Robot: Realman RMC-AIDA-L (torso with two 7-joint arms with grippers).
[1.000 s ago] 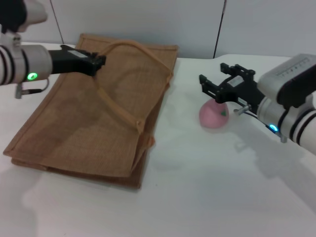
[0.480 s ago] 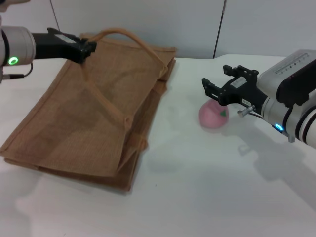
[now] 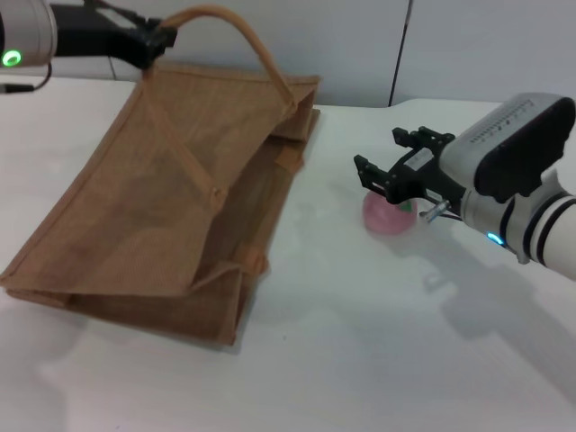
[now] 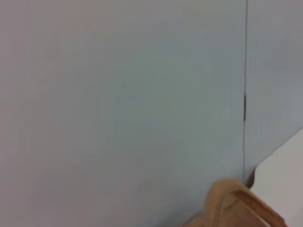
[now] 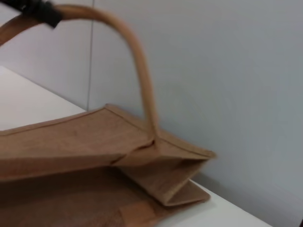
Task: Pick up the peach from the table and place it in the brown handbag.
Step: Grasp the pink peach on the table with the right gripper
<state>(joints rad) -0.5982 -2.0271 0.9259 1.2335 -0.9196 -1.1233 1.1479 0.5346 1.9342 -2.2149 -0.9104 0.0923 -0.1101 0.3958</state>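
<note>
Rounded matte pink peach (image 3: 385,216) with small green leaf mark.

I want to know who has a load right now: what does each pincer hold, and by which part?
The left pincer holds the brown handbag by one strap handle, lifting its upper side. The right pincer, open at the peach, holds nothing.
</note>
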